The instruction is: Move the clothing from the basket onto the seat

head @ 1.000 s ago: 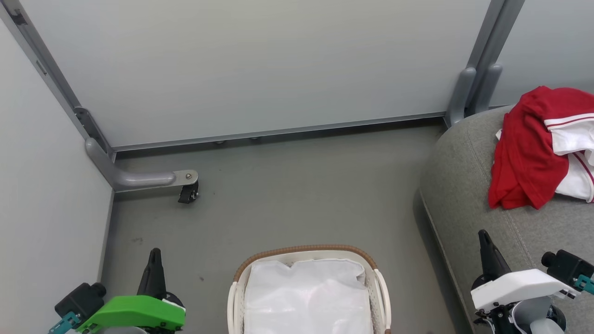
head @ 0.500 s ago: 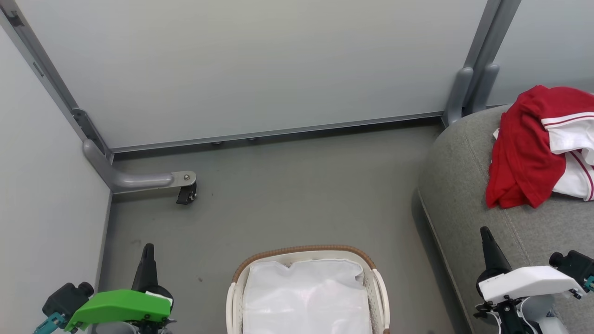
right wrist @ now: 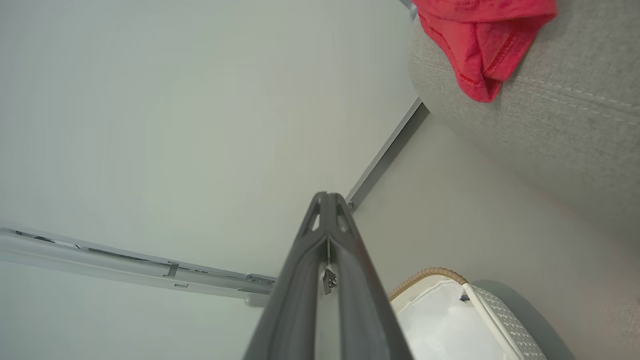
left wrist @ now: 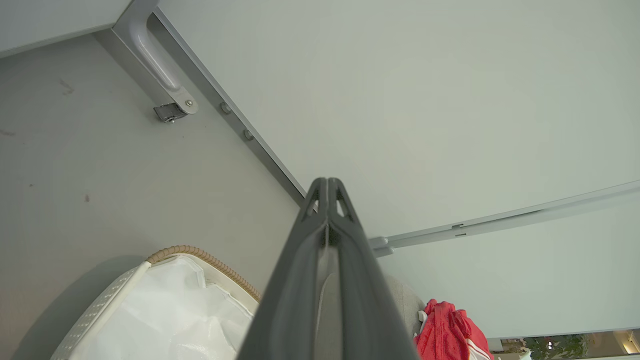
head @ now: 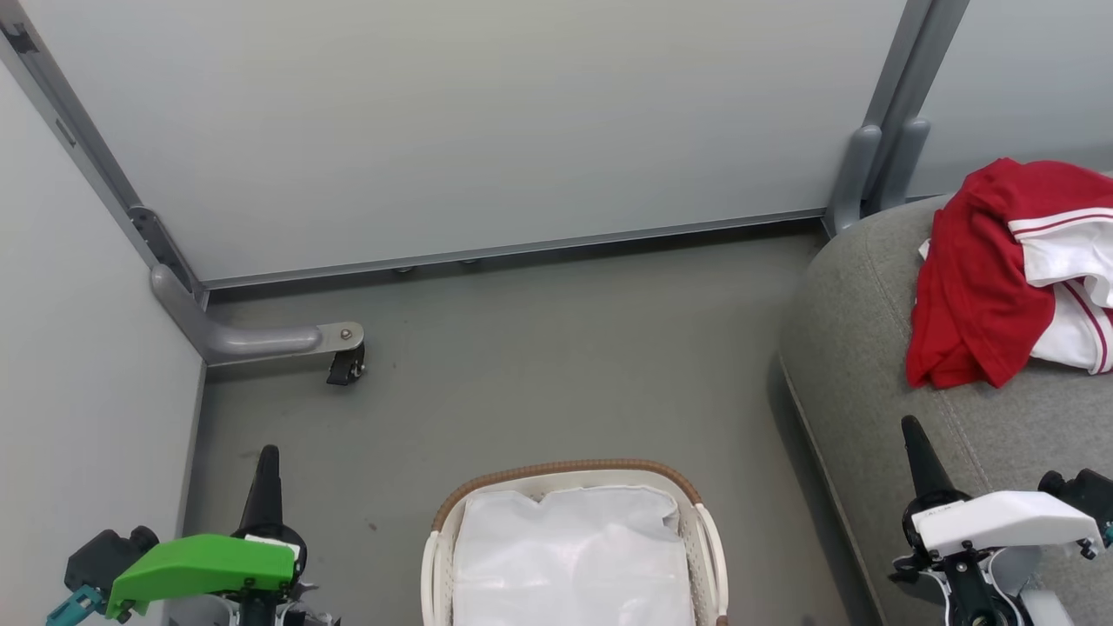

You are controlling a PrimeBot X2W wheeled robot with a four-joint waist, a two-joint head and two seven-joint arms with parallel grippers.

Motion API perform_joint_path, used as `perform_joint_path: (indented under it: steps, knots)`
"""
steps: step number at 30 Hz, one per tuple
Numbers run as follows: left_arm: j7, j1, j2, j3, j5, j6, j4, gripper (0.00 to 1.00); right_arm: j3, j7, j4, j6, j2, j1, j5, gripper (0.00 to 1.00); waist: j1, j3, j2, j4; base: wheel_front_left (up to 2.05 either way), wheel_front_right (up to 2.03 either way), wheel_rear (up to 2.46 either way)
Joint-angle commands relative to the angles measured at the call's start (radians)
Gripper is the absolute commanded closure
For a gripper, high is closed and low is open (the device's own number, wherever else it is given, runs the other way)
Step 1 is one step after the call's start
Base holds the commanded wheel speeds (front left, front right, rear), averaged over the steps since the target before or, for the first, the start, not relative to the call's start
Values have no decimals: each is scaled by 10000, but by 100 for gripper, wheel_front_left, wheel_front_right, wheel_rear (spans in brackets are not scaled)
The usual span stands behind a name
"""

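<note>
We see the red-and-white clothing (head: 978,296) heaped on the grey seat (head: 861,365) at our right, resting on the cushion and well apart from the basket (head: 565,470). The basket stands on the floor (head: 565,365) between our arms, its white liner (head: 574,556) showing inside. Our left gripper (head: 267,456) and right gripper (head: 911,428) are both clenched, fingers pressed together on nothing.

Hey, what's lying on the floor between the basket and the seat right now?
Nothing. In the head view, only a bare stretch of grey floor separates the basket from the seat.
</note>
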Motion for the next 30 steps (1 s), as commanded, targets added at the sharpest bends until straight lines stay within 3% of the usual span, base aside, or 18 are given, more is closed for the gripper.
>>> perform_joint_path:
  steps: [1,30]
  knots:
    - [58,-270,67,94,-230,-76,-131,100,-49,71,-143,-4,-74,-142,304,100,0,-1,0,-7,0,0,0]
    - [758,-452,63,604,-2527,-254,-275,100,-168,754,-392,-6,-96,-204,3022,100,0,-20,0,-145,0,0,0]
